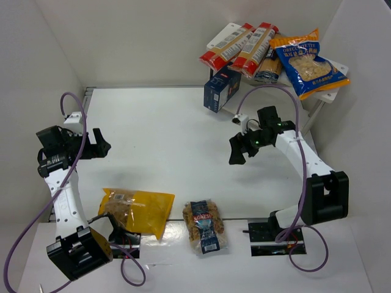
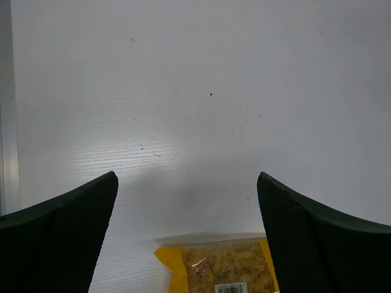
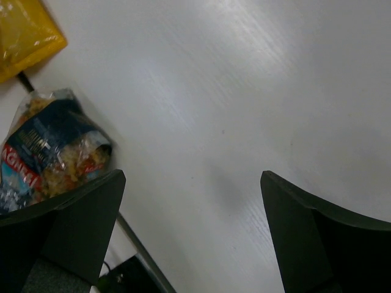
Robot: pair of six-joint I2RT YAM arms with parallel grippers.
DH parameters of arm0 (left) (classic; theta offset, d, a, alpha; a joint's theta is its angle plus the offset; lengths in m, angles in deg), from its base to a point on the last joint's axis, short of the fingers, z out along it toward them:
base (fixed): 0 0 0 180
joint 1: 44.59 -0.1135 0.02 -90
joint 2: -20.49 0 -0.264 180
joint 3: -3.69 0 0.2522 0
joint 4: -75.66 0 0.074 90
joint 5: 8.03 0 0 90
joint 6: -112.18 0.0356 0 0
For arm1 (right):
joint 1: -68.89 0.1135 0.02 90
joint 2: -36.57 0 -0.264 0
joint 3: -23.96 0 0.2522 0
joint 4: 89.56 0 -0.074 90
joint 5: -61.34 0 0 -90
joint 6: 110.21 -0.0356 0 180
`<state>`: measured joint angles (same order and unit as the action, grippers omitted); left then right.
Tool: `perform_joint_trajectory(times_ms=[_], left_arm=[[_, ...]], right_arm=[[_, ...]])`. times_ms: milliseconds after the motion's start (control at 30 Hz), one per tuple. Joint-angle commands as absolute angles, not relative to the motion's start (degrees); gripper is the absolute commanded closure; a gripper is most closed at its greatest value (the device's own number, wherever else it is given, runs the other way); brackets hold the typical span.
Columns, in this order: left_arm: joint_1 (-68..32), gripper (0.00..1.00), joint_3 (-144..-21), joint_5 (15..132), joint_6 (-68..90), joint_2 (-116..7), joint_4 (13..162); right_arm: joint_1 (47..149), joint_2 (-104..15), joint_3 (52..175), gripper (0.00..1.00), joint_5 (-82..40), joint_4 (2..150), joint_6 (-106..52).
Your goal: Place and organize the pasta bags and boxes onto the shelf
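Two long red-and-cream pasta boxes (image 1: 229, 46) (image 1: 256, 44) lie side by side on top of the white shelf (image 1: 215, 43) at the back right, with the big blue-and-orange bag (image 1: 308, 61) beside them. A dark navy box (image 1: 221, 89) stands at the shelf's lower left corner. The yellow bag (image 1: 137, 210) (image 2: 217, 268) and the small clear bag of spirals (image 1: 206, 226) (image 3: 52, 152) lie flat near the front edge. My left gripper (image 1: 101, 146) (image 2: 186, 195) hovers open behind the yellow bag. My right gripper (image 1: 238, 152) (image 3: 192, 183) hangs open over bare table, holding nothing.
A further packet (image 1: 269, 70) shows partly under the spaghetti boxes on the shelf. White walls close in the table at the back and both sides. The arm bases (image 1: 79, 250) (image 1: 272, 235) and purple cables (image 1: 299, 201) sit along the near edge.
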<state>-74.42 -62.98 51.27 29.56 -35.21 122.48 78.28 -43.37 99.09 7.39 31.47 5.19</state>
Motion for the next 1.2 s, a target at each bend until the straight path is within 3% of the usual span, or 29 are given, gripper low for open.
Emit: perform_joint_trajectory(times_ms=[0, 300, 467, 633, 1167], left_arm=[[-74.30, 0.00, -63.68, 50.94, 30.36, -35.23, 122.47], [-74.30, 0.00, -63.68, 54.89, 30.36, -33.92, 121.42], [-74.30, 0.00, -63.68, 62.59, 27.46, -32.86, 119.84], [-75.00, 0.00, -63.68, 73.35, 24.47, -32.86, 118.69], [-75.71, 0.00, -64.21, 71.68, 24.99, -34.09, 118.69]], right_arm=[[82.32, -47.51, 103.80, 0.00, 15.55, 23.89, 12.63], [110.77, -62.65, 111.72, 0.00, 12.40, 18.24, 16.88], [123.45, -66.25, 114.89, 0.00, 4.22, 25.68, 11.26], [128.03, -70.46, 118.05, 0.00, 1.57, 26.77, 9.84], [133.40, -73.29, 111.90, 0.00, -1.86, 21.31, 11.78]])
